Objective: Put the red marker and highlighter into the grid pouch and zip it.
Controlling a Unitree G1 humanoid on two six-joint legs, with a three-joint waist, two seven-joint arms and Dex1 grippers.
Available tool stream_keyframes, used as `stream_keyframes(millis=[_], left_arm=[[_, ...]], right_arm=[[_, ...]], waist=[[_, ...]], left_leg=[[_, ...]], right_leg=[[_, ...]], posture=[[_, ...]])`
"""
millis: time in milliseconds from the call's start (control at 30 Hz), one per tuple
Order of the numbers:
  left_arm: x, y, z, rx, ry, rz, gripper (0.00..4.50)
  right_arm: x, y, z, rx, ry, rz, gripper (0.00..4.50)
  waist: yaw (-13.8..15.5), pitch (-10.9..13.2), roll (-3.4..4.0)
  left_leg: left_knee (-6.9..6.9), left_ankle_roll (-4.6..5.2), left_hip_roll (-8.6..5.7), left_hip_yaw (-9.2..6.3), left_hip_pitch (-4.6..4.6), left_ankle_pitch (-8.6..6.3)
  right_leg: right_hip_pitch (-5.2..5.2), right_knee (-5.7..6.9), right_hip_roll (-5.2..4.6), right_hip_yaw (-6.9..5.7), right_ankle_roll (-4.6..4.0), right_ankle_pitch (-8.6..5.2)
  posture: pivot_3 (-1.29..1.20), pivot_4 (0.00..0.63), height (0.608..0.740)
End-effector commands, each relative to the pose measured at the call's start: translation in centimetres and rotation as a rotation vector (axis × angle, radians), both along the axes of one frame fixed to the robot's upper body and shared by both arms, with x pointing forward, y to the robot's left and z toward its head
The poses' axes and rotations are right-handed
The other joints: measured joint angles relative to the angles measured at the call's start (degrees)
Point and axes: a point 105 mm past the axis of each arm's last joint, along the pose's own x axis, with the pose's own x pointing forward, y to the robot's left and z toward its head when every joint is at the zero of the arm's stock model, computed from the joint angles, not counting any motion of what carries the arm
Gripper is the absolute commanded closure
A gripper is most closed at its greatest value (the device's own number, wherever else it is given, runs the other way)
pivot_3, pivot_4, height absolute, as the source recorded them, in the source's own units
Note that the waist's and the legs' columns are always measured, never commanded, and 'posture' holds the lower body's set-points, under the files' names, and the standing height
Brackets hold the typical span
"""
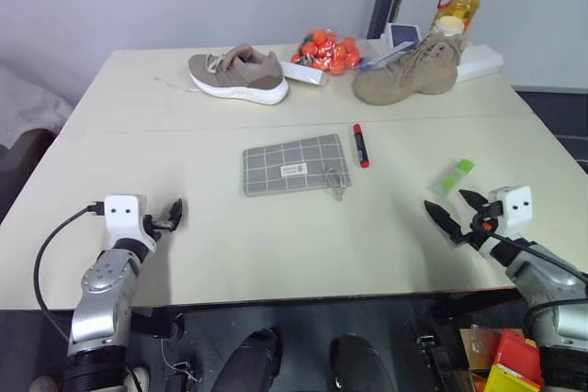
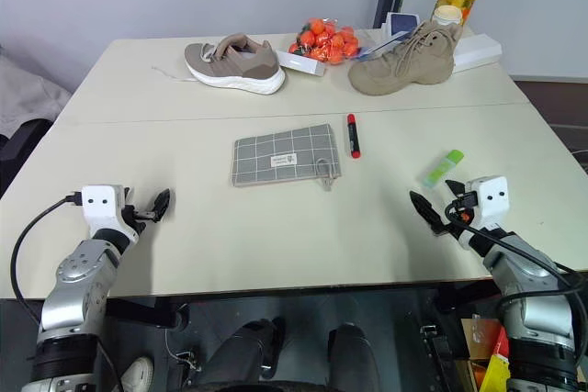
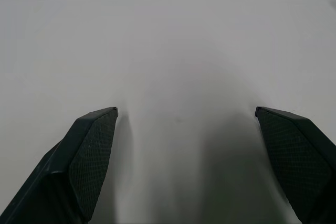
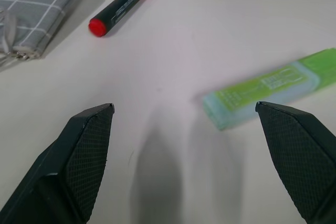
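While both claws gape empty, red marker [image 1: 360,145] lies beside grid pouch [image 1: 294,165].

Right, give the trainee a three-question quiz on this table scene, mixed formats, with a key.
1. True or false: the red marker lies inside the grid pouch.
2. Which gripper is nearer the highlighter: A) left gripper B) right gripper?
3. Fill in: both grippers are ___ and hold nothing.

Key: 1 false, it lies on the table beside the pouch; 2 B; 3 open.
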Motion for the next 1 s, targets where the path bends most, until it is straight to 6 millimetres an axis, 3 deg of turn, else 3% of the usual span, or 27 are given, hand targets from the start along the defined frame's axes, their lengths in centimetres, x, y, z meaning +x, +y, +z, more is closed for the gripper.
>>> stream_keyframes(millis=[33, 300, 467, 600, 867, 967, 1000], left_arm=[[-0.2, 0.1, 1.3, 0.010, -0.049, 0.007, 0.00], [0.1, -0.5, 1.3, -0.004, -0.060, -0.003, 0.00], [0.5, -1.2, 1.3, -0.019, -0.075, -0.004, 0.00], [0.5, -2.2, 1.3, -0.027, -0.084, -0.027, 0.00], [0.3, -3.4, 1.1, -0.006, -0.089, -0.091, 0.00], [0.4, -3.9, 1.1, 0.010, -0.090, -0.124, 0.00], [0.5, -4.0, 1.1, 0.018, -0.089, -0.134, 0.00]], right_arm=[[0.2, -0.6, 1.3, -0.021, -0.050, -0.003, 0.02], [0.5, -0.1, 1.3, -0.009, -0.067, 0.011, 0.02], [1.0, 1.8, 1.7, 0.005, -0.096, 0.054, 0.02], [1.4, 3.9, 2.5, 0.010, -0.123, 0.114, 0.02], [3.0, 11.2, 5.3, 0.070, -0.194, 0.311, 0.02], [4.7, 13.0, 4.5, 0.005, -0.156, 0.282, 0.85], [5.2, 13.5, 4.4, -0.013, -0.151, 0.270, 1.34]], waist=[[0.0, 0.0, 0.00], [0.0, 0.0, 0.00], [0.0, 0.0, 0.00], [0.0, 0.0, 0.00], [-0.1, 0.0, 0.00], [0.0, 0.0, 0.00], [0.0, 0.0, 0.00]], left_leg=[[0.00, 0.00, 0.00, 0.00, 0.00, 0.00], [0.00, 0.00, 0.00, 0.01, 0.00, 0.00], [0.00, 0.01, 0.00, 0.01, 0.00, 0.00], [0.00, 0.01, 0.00, 0.01, 0.00, 0.00], [0.00, 0.01, 0.05, 0.03, 0.00, 0.00], [0.00, 0.01, 0.04, 0.03, 0.00, 0.00], [0.00, 0.01, 0.04, 0.03, 0.00, 0.00]], right_leg=[[0.00, 0.00, 0.00, 0.00, 0.00, 0.00], [0.00, -0.01, 0.00, 0.00, 0.00, 0.00], [0.00, -0.01, 0.00, 0.00, 0.00, 0.00], [0.00, -0.01, 0.00, 0.00, 0.00, 0.00], [-0.03, -0.01, 0.04, 0.00, -0.01, 0.01], [-0.03, -0.04, 0.04, 0.00, -0.01, 0.02], [-0.03, -0.04, 0.04, 0.00, -0.02, 0.02]], posture=[[0.00, 0.150, 0.740], [0.00, 0.150, 0.740], [0.00, 0.150, 0.740], [0.00, 0.150, 0.740], [0.00, 0.150, 0.740], [0.00, 0.150, 0.740], [0.00, 0.150, 0.740]])
